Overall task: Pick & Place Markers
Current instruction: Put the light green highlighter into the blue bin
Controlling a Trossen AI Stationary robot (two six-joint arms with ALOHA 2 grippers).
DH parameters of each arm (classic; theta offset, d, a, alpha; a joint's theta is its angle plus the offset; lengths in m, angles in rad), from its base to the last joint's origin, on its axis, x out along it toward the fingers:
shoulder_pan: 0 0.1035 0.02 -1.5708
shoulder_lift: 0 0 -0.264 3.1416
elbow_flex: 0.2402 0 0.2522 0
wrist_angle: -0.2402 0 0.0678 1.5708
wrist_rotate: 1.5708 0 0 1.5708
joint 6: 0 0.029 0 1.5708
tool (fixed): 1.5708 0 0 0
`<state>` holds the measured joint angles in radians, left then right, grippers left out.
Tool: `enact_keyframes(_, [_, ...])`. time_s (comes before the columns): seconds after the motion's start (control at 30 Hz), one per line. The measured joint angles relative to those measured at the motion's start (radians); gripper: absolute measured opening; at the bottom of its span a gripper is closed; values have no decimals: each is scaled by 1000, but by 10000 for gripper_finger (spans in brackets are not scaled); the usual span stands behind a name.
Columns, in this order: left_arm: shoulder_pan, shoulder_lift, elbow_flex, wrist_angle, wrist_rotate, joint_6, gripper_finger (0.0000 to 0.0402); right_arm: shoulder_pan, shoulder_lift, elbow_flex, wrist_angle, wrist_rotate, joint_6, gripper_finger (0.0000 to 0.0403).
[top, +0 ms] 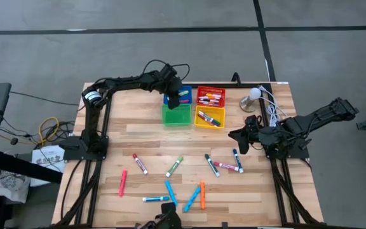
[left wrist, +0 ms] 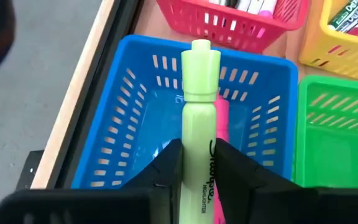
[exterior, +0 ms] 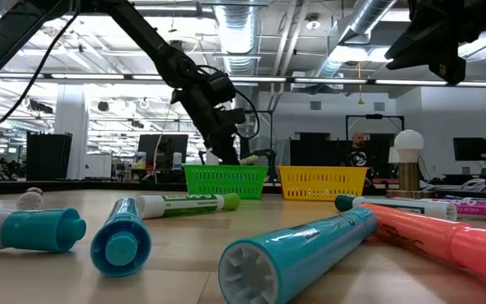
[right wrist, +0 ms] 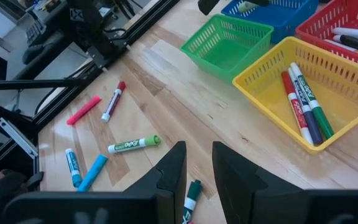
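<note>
I work over a pale butcher-block wooden table (top: 138, 137) set on a grey concrete floor (top: 170, 57) crossed by dark lines. My left gripper (left wrist: 199, 163) hangs above the blue slotted plastic bin (left wrist: 129, 118) at the table's far edge, its jaws clamped on a pale green highlighter marker (left wrist: 199, 106) that points forward over the bin; a pink marker (left wrist: 221, 115) lies in the bin beneath it. Beside the blue bin stand a red slotted bin (top: 211, 97), a green one (top: 176, 115) and a yellow one (top: 210, 118), the red and yellow ones both holding markers. My right gripper (right wrist: 197, 171) waits above the table's right side, jaws narrow and holding nothing. Loose markers (top: 170, 178) in pink, red, green, teal and orange lie scattered on the near half of the table. Beyond the table spreads an open office with ceiling ducts, dark monitors and a person (exterior: 358, 150) standing far off.
</note>
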<state>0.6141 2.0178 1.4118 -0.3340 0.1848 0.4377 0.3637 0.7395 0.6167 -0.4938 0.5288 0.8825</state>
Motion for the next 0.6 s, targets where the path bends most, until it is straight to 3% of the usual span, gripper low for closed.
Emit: enact_keyframes(0.6, [2,0,0,-3,0,34,76,0,0,0,0,0,0,67])
